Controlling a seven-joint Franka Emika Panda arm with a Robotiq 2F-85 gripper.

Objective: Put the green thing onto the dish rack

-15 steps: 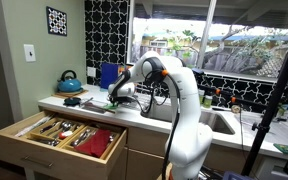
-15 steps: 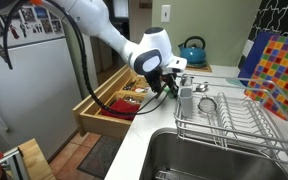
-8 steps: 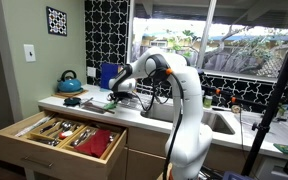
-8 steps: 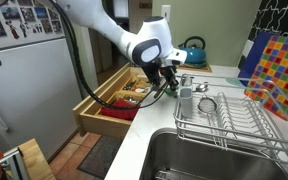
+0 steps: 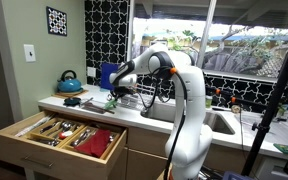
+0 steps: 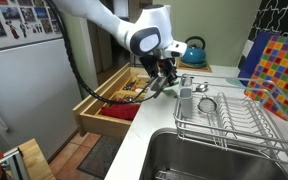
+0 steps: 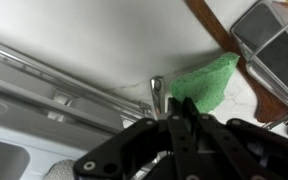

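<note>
The wrist view shows the black gripper clenched on an edge of the small bright-green cloth-like thing, over the pale countertop. An exterior view adds the low silver wire dish rack by the sink, with the green thing hanging just beside it, not touching.

No text, label, brand, number or sign can be read in any of the views.

dish rack on counter beside sink | green thing in tool, near rack | kettle behind
</note>
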